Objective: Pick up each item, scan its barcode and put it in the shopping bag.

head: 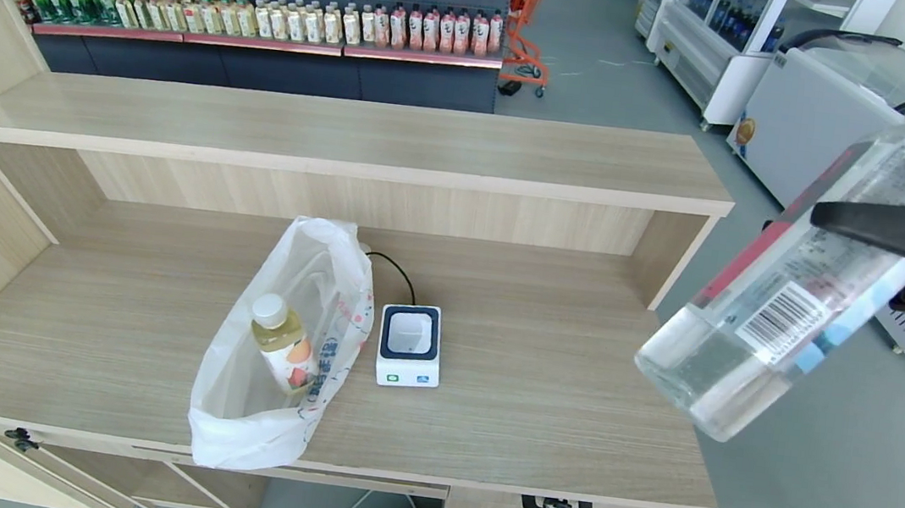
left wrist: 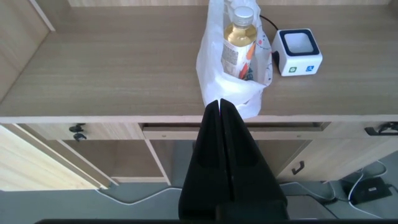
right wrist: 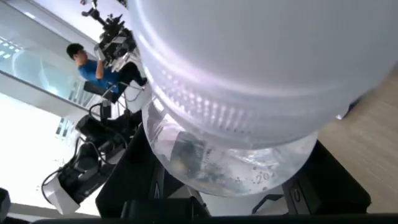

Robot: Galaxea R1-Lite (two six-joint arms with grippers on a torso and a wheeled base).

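Bottles, two, clear bottle (head: pixel 809 261) clamped in right pincer (head: pixel 870 250), yellow bottle (head: pixel 284 346) half hidden in bag (head: pixel 228 424), one scanner (head: pixel 410 343), left pincer (left wrist: pixel 221 106) together

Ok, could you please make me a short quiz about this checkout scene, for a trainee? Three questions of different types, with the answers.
1. True or false: the right hand is shut on a clear bottle.
2. Which thing stands on the counter beside the shopping bag? A. a basket B. a scanner C. a cup
3. Fill in: the shopping bag already holds one ____ with a white cap.
Key: 1 true; 2 B; 3 bottle, namely the yellow drink bottle.
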